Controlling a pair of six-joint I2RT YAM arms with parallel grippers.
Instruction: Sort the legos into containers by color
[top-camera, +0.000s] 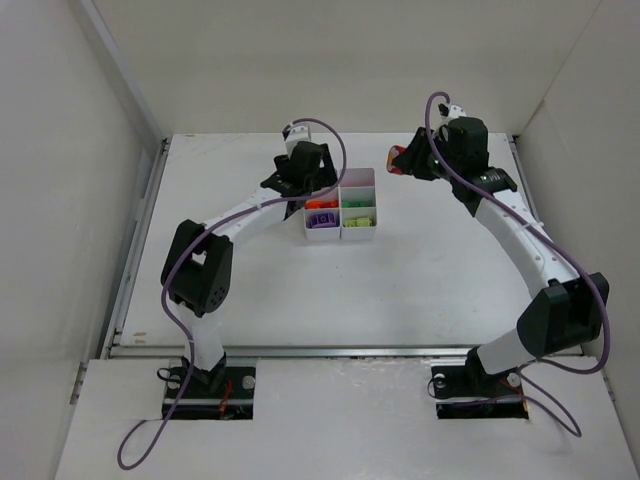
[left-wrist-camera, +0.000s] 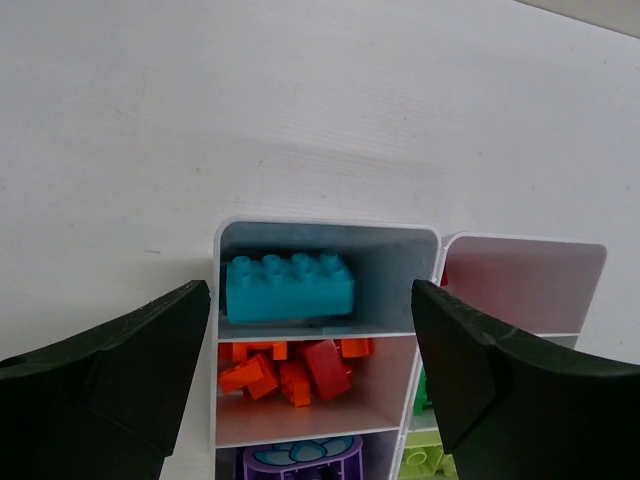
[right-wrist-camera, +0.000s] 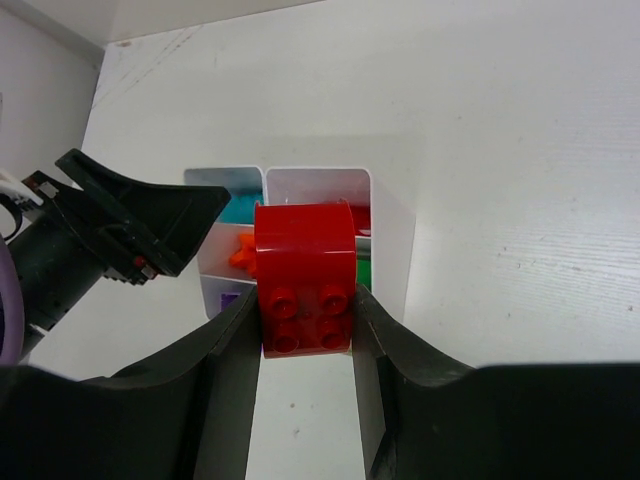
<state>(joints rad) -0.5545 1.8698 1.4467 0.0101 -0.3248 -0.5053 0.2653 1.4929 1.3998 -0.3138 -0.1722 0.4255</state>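
We hold a glossy red brick (right-wrist-camera: 305, 262), four studs showing, clamped in our right gripper (right-wrist-camera: 303, 300) near the white six-compartment tray (right-wrist-camera: 392, 250). Our left gripper (left-wrist-camera: 310, 300) hangs open over the compartment holding a teal brick (left-wrist-camera: 290, 287).

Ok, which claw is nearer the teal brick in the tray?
Left. The left claw hangs open directly over the teal brick. The right claw, shut on a red brick, sits off the tray's far right corner.

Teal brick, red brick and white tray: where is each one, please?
teal brick (left-wrist-camera: 290, 290), left wrist view, its front face.
red brick (right-wrist-camera: 305, 262), right wrist view, its smooth face.
white tray (right-wrist-camera: 393, 250), right wrist view, its outer side wall.
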